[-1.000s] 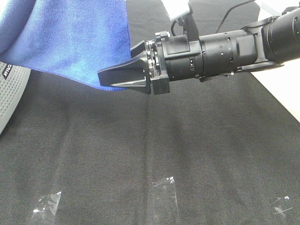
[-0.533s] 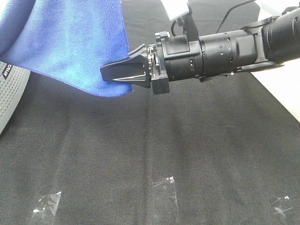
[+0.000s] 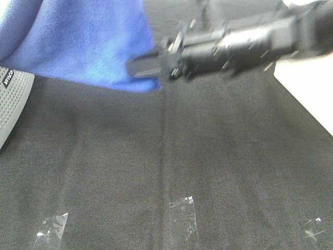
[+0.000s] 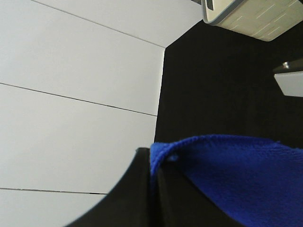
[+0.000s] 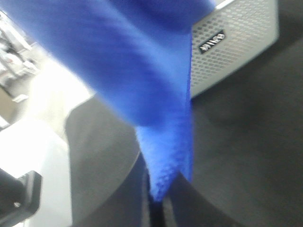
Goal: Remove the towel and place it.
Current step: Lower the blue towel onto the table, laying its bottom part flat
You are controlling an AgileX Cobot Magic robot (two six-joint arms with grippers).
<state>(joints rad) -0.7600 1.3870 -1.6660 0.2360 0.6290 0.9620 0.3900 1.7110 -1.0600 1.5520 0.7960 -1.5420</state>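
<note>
The royal-blue towel hangs at the top left of the exterior high view, above the black cloth table covering. My right gripper reaches in from the right, blurred, and is shut on the towel's lower corner. In the right wrist view the right gripper pinches a narrow fold of the towel. In the left wrist view my left gripper is shut on another edge of the towel. The left gripper is outside the exterior high view. The white tag does not show.
A grey perforated box stands at the table's left edge, partly under the towel, and shows in the right wrist view. Clear tape patches lie near the front edge. A white surface borders the table on the right.
My right gripper's jaws closed onto the towel's lower corner, then moved up and to the right with it. The towel's lower edge rose. The picture is now motion-blurred.
</note>
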